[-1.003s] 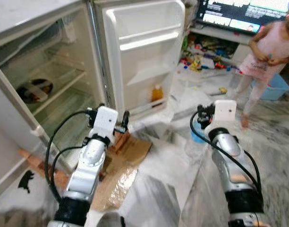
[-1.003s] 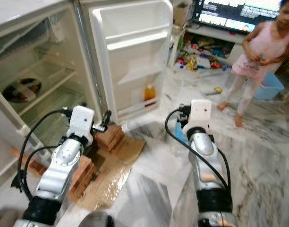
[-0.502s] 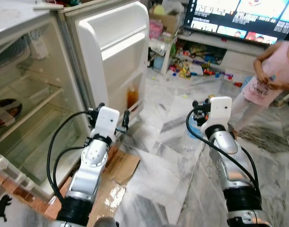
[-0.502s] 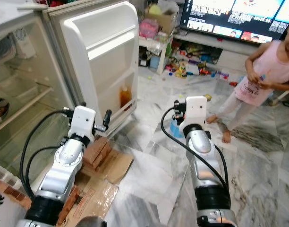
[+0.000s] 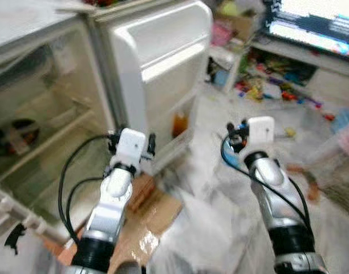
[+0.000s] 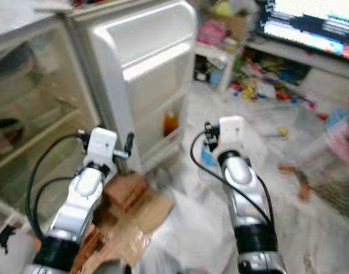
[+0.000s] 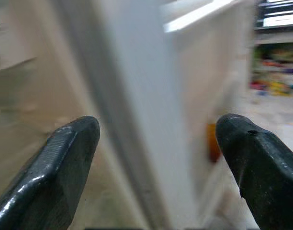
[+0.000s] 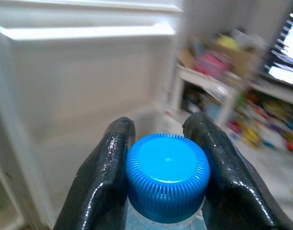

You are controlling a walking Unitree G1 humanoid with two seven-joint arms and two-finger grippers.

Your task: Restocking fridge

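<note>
Right gripper (image 8: 165,158): you see its two black fingers (image 8: 106,177) closed on a bottle with a blue ribbed cap (image 8: 166,175), one finger on each side of the cap. From the head views this gripper is raised in front of the robot, over the marble floor (image 5: 220,228), facing the open fridge door.

Bottle: it is held by the cap – the clear body below is hardly visible, so you cannot tell how full it is.

Left gripper (image 7: 161,158): the fingers (image 7: 55,163) stand wide apart and hold nothing. Between them you look at the edge of the fridge door, which is blurred.

Fridge (image 5: 55,131): it is open on the robot's left, with pale shelves inside and a dark round dish (image 5: 15,131) on one shelf.

Fridge door (image 5: 163,74): swung open, its inner side faces you – an orange bottle (image 5: 179,123) stands in the lowest door rack.

Floor near the fridge: flattened cardboard (image 5: 146,217) and some reddish bricks (image 6: 126,188) lie by the left arm.

Background: a lit screen (image 5: 317,28) on a low unit, with coloured toys (image 5: 266,88) scattered below it. The head views are blurred.
</note>
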